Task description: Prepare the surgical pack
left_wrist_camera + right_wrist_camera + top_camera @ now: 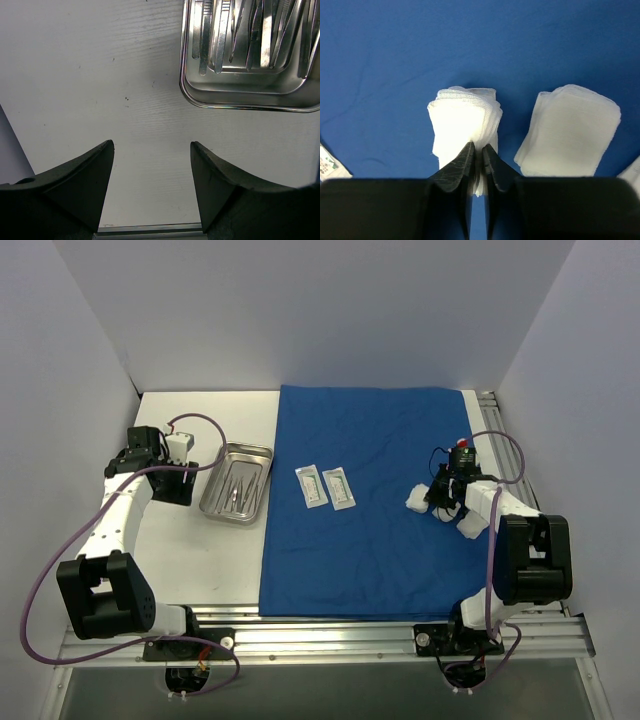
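the right gripper (477, 155) is clenched on a folded white gauze wad (462, 122) over the royal-blue drape (395, 60), a second gauze pad (567, 132) just beside it, while the left gripper (152, 150) hangs released over the white table (75, 75) near the steel tray (250, 97) of instruments (220, 30).

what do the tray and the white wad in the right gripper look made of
Tray: probably polished stainless steel, given its mirror-like reflections. White wad: likely woven cotton gauze; a fine open mesh shows along its folded edges.
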Tool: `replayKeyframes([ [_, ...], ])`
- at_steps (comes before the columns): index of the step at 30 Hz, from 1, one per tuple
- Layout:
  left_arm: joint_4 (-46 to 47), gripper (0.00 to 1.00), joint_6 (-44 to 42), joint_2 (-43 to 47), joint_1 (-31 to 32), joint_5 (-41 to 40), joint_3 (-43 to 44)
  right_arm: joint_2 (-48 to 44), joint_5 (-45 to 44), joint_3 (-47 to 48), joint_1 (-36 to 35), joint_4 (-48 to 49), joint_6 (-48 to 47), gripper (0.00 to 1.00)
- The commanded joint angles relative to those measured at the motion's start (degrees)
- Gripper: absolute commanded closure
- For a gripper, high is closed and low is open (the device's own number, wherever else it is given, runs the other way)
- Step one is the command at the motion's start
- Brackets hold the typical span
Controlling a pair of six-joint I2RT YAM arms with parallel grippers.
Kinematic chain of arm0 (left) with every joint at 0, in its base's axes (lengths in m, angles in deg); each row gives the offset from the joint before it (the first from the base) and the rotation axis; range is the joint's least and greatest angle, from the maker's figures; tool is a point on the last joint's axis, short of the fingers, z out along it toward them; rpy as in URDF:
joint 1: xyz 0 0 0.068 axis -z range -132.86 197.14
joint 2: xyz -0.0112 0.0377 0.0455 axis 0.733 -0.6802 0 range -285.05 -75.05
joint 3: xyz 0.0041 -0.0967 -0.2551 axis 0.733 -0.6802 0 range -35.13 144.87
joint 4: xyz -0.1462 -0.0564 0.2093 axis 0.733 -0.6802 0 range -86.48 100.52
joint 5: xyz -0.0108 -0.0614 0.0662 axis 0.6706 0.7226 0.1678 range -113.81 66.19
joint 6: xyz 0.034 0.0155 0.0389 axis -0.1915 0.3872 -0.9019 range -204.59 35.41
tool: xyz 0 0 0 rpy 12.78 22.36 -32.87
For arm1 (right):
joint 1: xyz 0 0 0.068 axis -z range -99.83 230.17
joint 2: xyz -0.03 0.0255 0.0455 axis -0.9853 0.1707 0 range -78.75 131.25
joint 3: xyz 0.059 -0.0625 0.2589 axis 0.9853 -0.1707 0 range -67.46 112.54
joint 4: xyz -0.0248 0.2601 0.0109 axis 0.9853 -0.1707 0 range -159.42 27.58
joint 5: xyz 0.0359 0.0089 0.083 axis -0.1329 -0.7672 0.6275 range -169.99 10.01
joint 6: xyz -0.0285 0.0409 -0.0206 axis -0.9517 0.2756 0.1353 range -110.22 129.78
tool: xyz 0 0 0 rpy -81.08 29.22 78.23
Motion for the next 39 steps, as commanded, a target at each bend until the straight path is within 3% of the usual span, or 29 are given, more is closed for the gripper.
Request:
replayKeyframes([
  [1, 1.0, 0.28, 0.23, -0.09, -0.18, -0.04, 1.08, -0.49, -2.36, 0.63, 0.35, -2.76, -2.13, 0.91],
  [5, 0.91, 0.28, 0.32, 0.0, -0.18, -0.04, 1.17, -0.4, -3.41, 1.51, 0.26, -4.69, -2.66, 0.68],
  [8, 0.82, 0.28, 0.23, -0.09, -0.18, 0.05, 1.35, -0.49, -4.12, 1.95, 0.35, -5.22, -2.75, 0.64],
  [33, 0.82, 0.28, 0.23, -0.7, -0.18, -0.04, 1.61, 8.21, 4.4, -0.42, 0.35, 5.14, -2.92, 0.68],
  [39, 0.82, 0.28, 0.23, -0.61, -0.18, -0.13, 1.61, 8.83, 6.08, -1.3, 0.35, 7.43, -1.87, 0.76],
])
